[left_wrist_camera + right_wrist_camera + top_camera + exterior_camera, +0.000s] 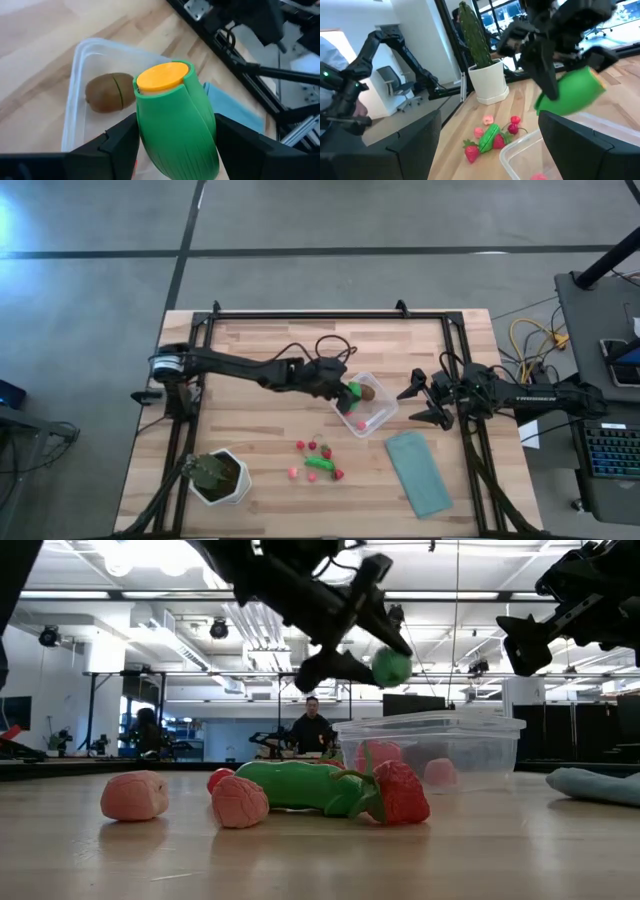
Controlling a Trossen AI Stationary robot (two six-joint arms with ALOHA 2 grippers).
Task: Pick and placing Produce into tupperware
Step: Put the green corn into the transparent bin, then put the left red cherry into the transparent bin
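Note:
My left gripper (349,392) is opening around a green toy vegetable (175,120) with an orange cut end, above the clear tupperware (372,412). In the low view the green piece (391,667) hangs above the tupperware's rim (430,722). A brown kiwi (105,93) and pink pieces (361,423) lie inside. More produce, a green pod with red berries and pink pieces (318,460), lies on the table nearer the near edge. My right gripper (420,402) hovers open just right of the tupperware. My left gripper has the green vegetable between its two fingers (120,140), one on each side of its body (150,135). The orange cut end (161,76) faces the wrist camera. The piece is lifted clear, above the tupperware.
A white hexagonal pot with a green plant (220,477) stands at the near left corner. A flat teal rectangle (418,472) lies near the right edge. A black frame (300,315) borders the table. A person (312,725) sits in the room beyond.

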